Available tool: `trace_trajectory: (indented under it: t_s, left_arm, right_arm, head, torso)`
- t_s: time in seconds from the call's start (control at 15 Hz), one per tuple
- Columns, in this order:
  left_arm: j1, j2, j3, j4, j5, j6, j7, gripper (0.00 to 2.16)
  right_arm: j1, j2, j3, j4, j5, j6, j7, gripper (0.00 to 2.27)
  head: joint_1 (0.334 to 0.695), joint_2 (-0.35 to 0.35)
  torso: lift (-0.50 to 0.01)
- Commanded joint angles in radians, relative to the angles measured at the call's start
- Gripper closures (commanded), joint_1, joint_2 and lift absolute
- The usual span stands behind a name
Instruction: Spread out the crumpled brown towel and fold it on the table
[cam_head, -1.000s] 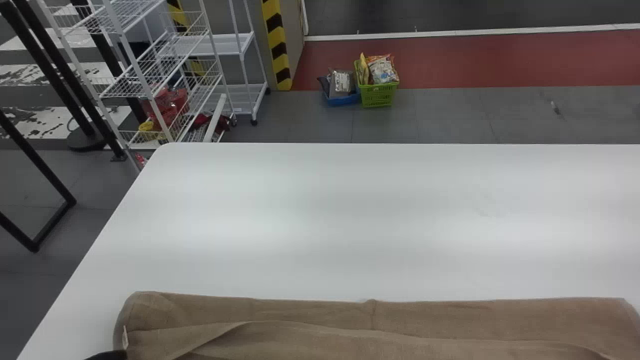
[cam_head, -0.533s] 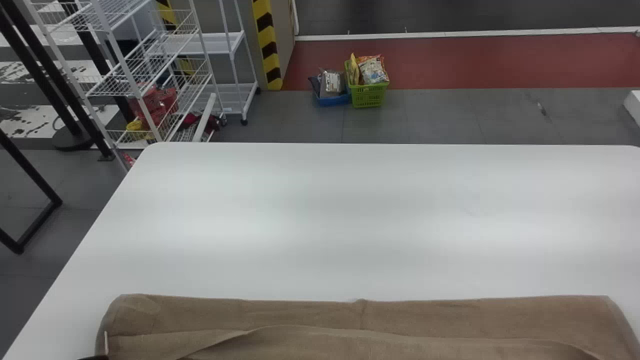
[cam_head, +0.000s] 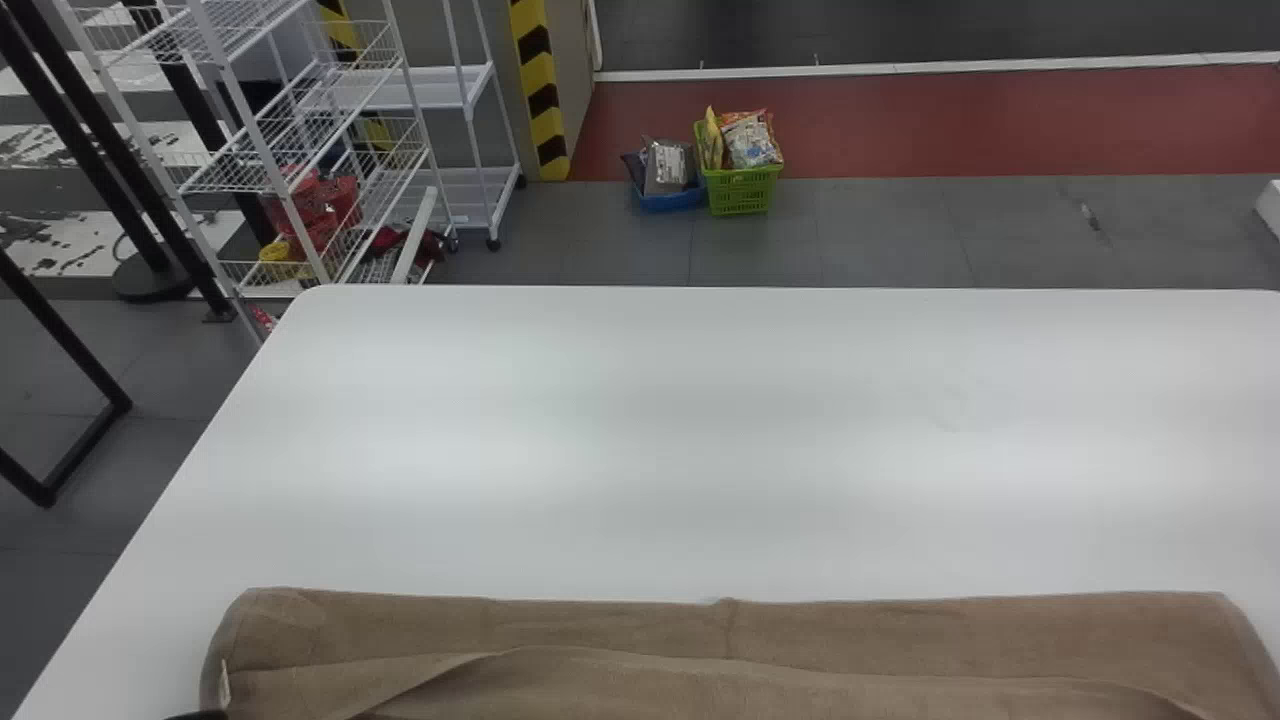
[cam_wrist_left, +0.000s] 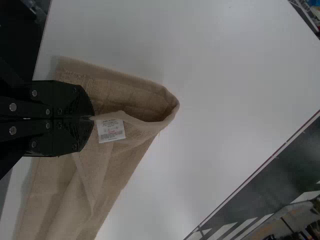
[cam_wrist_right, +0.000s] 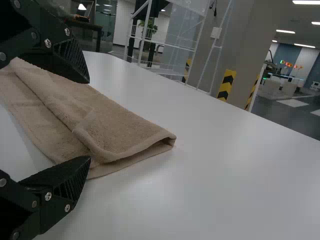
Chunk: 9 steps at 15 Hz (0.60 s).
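My black left gripper (cam_head: 200, 715), head view's lower left, pinches edge of brown cloth towel (cam_head: 740, 660), folded over along bottom, on smooth white table (cam_head: 700, 430). My right gripper (cam_wrist_right: 89, 120) gapes near towel.

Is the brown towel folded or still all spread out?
Folded, at least partly: the brown towel lies in layers, its edge doubled over near the right gripper.
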Motion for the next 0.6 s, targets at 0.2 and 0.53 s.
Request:
trace_trajectory:
  t_s: [0.2,0.53]
  left_arm:
    - [0.000,0.003,0.009,0.000,0.000,0.004,-0.002,1.54]
    - [0.000,0.006,0.015,0.000,0.001,0.004,-0.002,1.54]
  right_arm:
    - [-0.017,0.004,0.028,0.001,0.016,0.005,-0.012,0.55]
    - [-0.009,0.003,0.023,0.001,0.019,0.005,-0.007,1.39]
  head:
    - [0.695,0.146]
    - [0.695,0.158]
  torso:
    - [-0.127]
    - [-0.127]
